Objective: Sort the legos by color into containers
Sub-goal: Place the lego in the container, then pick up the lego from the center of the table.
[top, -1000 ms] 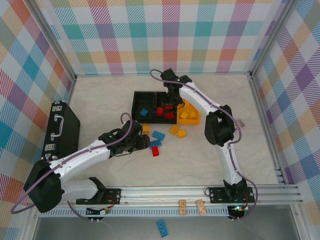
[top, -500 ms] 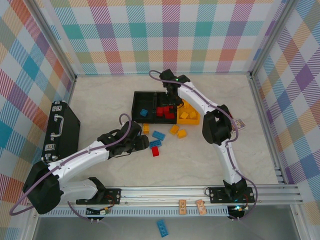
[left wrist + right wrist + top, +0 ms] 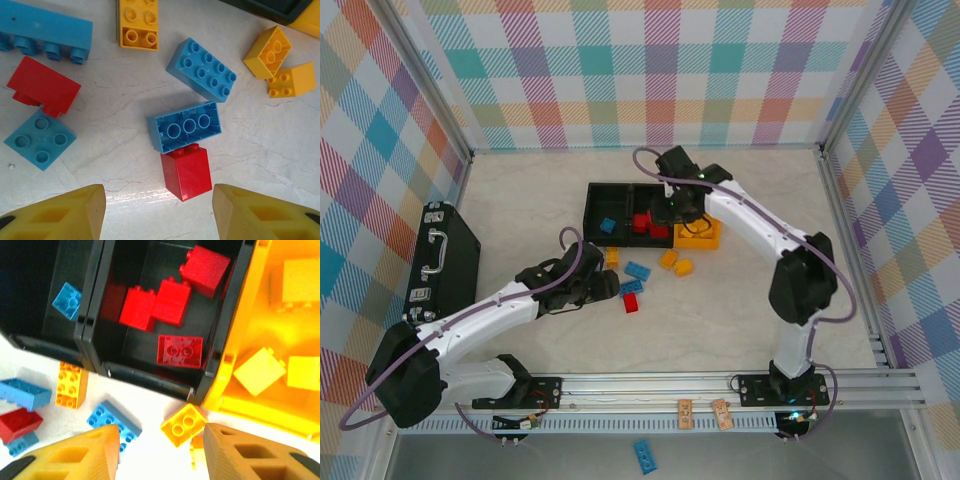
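Right wrist view: yellow bin (image 3: 260, 406) partly out of frame, right.

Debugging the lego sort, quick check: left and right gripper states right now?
Left gripper: open, holding nothing.
Right gripper: open, holding nothing.

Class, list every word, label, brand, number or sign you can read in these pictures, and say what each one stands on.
No text here can be read.
Tan card and second tan card, at the near edge of the top view: dark marks, too small to read.
Studs of the blue brick: no legible lettering.
Black case: no label visible.
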Controlling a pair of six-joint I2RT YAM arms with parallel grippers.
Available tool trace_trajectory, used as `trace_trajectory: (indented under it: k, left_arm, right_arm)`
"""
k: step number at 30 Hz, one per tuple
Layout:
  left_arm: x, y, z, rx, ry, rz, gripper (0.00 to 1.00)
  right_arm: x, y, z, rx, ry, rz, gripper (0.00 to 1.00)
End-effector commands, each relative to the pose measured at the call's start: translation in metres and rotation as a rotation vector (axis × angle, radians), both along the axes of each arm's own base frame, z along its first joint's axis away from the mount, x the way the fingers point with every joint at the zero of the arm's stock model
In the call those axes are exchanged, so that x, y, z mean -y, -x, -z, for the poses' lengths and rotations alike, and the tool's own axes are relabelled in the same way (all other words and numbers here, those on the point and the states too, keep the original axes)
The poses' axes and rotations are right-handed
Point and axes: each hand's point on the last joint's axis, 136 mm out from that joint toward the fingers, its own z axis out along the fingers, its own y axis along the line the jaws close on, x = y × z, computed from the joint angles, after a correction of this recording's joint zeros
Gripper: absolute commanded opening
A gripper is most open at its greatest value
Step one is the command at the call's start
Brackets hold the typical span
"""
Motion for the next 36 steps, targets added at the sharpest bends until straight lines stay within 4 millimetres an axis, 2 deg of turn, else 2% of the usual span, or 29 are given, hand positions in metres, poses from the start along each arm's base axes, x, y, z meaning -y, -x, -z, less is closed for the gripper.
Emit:
trace_trajectory:
  k: [1,8,14,17,26,36]
  left_arm:
    - [0.013,-0.004,-0.004,0.006,0.03,0.04,0.58]
    - [0.034,-0.007,-0.004,-0.009,0.082,0.097,0.58]
    - [0.051,-0.009,-0.004,-0.018,0.104,0.143,0.58]
    - [0.055,-0.009,-0.003,-0.023,0.101,0.153,0.58]
    - [0.053,-0.006,0.003,-0.033,0.084,0.152,0.58]
    - [0.052,-0.005,0.008,-0.042,0.078,0.144,0.58]
  right_arm:
    - [0.004,0.018,0.006,-0.001,-0.041,-0.01,0.51]
    - [0.031,0.061,0.041,-0.011,-0.028,-0.031,0.54]
    - [0.042,0.075,0.074,-0.024,0.0,-0.048,0.59]
    - [0.042,0.072,0.085,0.003,0.011,-0.064,0.65]
    - [0.035,0.056,0.106,0.022,0.049,-0.096,0.7]
    - [0.032,0.052,0.127,-0.025,0.079,-0.094,0.67]
